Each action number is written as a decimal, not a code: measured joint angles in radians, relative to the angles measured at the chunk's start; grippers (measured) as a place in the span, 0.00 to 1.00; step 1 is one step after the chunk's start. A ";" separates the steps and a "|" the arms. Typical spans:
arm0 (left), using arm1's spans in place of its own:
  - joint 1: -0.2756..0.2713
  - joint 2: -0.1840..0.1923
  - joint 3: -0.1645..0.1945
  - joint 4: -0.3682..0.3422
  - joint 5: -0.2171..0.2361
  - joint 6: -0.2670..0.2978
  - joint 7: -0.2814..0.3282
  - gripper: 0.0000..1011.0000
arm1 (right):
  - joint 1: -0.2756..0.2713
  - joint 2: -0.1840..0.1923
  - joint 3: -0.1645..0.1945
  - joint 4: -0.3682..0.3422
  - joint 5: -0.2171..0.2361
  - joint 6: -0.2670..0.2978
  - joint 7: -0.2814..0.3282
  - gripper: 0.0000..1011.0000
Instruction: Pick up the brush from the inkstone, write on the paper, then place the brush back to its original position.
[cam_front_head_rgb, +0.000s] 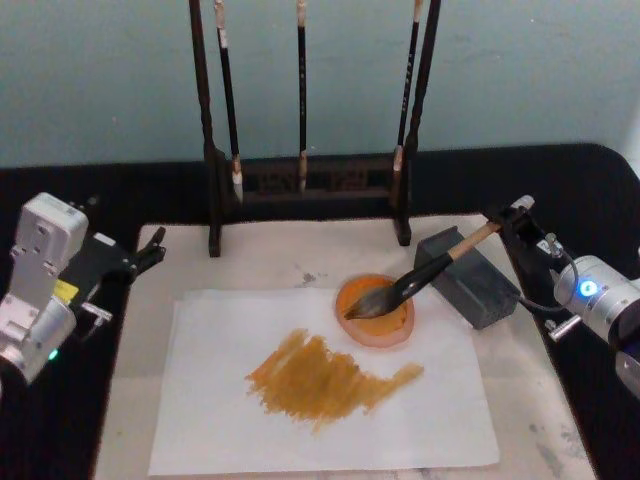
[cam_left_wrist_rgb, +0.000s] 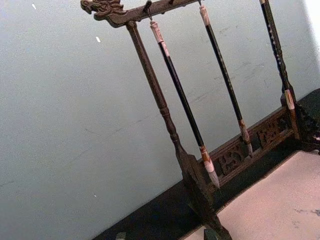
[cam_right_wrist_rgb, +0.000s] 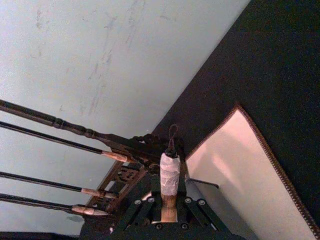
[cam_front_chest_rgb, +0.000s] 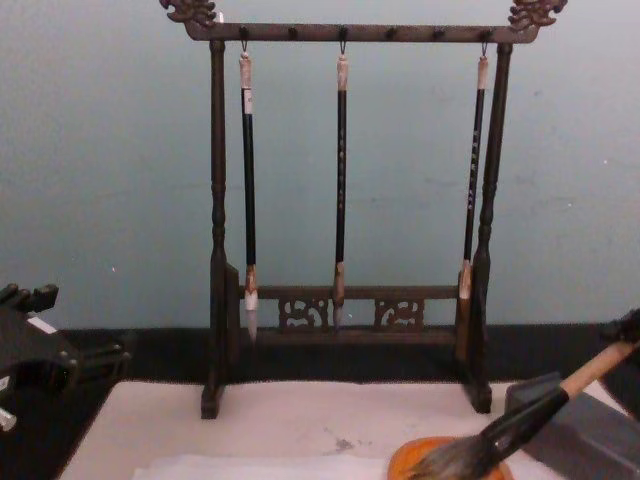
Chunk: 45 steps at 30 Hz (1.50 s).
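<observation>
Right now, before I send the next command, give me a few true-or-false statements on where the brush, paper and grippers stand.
1. The brush has its bristles in the inkstone. True.
2. The paper is blank. False: an orange-brown stroke crosses it.
3. The right gripper is at the brush's handle end. True.
4. Four thin brushes hang on the rack. False: three thin brushes hang there.
5. The left gripper is over the paper. False: it sits at the mat's left edge.
</observation>
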 joint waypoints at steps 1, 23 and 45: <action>0.000 0.000 0.000 0.000 0.000 0.000 0.000 1.00 | 0.000 0.001 -0.001 0.001 0.002 0.000 0.000 0.15; 0.000 0.000 0.000 0.000 0.000 0.000 0.000 1.00 | 0.013 0.033 -0.043 0.016 0.053 -0.028 -0.001 0.15; 0.000 0.000 0.000 0.000 0.000 0.000 0.000 1.00 | 0.013 0.038 -0.050 0.017 0.059 -0.034 -0.002 0.17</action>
